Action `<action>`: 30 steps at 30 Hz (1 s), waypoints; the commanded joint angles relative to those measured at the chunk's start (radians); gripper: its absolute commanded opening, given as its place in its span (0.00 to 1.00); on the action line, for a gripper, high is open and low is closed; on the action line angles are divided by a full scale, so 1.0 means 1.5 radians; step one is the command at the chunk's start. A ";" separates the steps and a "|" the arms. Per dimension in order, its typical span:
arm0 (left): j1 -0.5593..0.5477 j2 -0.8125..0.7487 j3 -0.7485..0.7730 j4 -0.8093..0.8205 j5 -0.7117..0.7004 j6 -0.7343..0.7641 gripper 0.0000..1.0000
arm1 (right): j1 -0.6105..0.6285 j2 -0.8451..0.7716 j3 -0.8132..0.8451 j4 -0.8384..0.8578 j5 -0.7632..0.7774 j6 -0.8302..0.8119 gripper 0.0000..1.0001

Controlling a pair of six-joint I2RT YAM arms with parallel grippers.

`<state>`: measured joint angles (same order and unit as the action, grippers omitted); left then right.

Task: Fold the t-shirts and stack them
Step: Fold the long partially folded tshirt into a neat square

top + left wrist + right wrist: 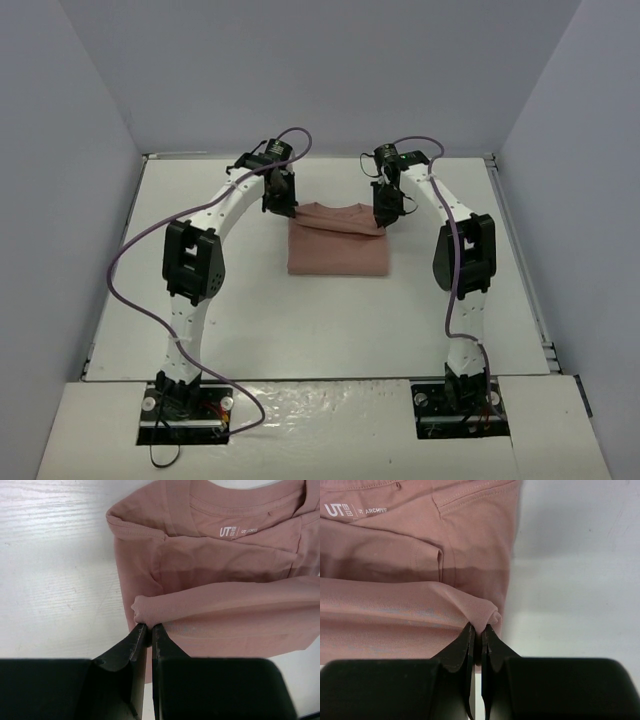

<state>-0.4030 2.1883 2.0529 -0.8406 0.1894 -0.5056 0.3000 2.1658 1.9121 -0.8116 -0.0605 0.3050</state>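
A: Where is the dusty-pink cloth t-shirt [337, 250] lying?
B: It's lying partly folded on the white table [300, 320], collar facing the far side.
A: And the hands?
B: The left hand [148, 627] and right hand [478, 629] are each pinching one end of its raised fold, jaws nearly together.

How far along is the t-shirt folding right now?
Done: the t-shirt lies as a narrow rectangle on the table, sides folded in. In hand: the left gripper and right gripper each pinch an end of a doubled-over cloth edge. Left: lay that fold flat and release; no second shirt is visible to stack.
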 commanded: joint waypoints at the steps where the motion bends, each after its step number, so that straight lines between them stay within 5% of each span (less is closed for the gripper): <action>1: 0.015 -0.005 0.033 0.016 -0.028 -0.001 0.00 | -0.019 0.008 0.032 -0.019 0.027 -0.016 0.00; 13: 0.028 -0.017 0.030 0.048 -0.063 -0.025 0.06 | -0.029 0.057 0.133 -0.016 0.015 -0.019 0.10; 19: 0.033 -0.028 0.045 0.052 -0.067 -0.034 0.22 | -0.032 0.068 0.196 -0.016 0.003 -0.025 0.35; 25: 0.035 -0.084 0.033 0.057 -0.089 -0.035 0.31 | -0.032 0.048 0.262 -0.013 -0.007 -0.056 0.37; 30: 0.033 -0.174 -0.026 0.120 -0.053 -0.021 0.32 | -0.045 -0.005 0.258 0.009 -0.114 -0.125 0.37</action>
<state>-0.3514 2.1257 2.0415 -0.7640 0.0851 -0.5510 0.2463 2.2768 2.2814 -0.8167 -0.1079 0.2100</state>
